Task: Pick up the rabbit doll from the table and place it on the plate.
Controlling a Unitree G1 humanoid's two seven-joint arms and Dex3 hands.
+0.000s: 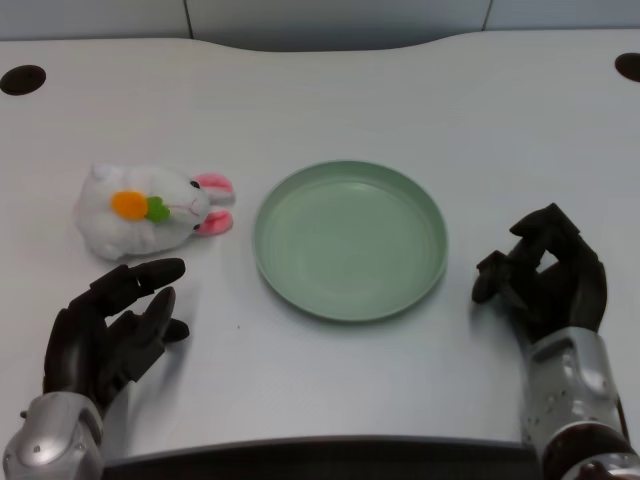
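Note:
A white rabbit doll (145, 210) with pink ears and an orange carrot on its front lies on its side at the table's left. Just to its right stands an empty green plate (350, 240). My left hand (108, 328) hovers a little in front of the doll, fingers apart and holding nothing, with its fingertips just short of the doll's lower edge.
My right hand (545, 275) rests with curled fingers to the right of the plate. The white table (400, 100) has dark round holes at its far left (22, 79) and far right (629, 66) corners. Its front edge runs along the bottom.

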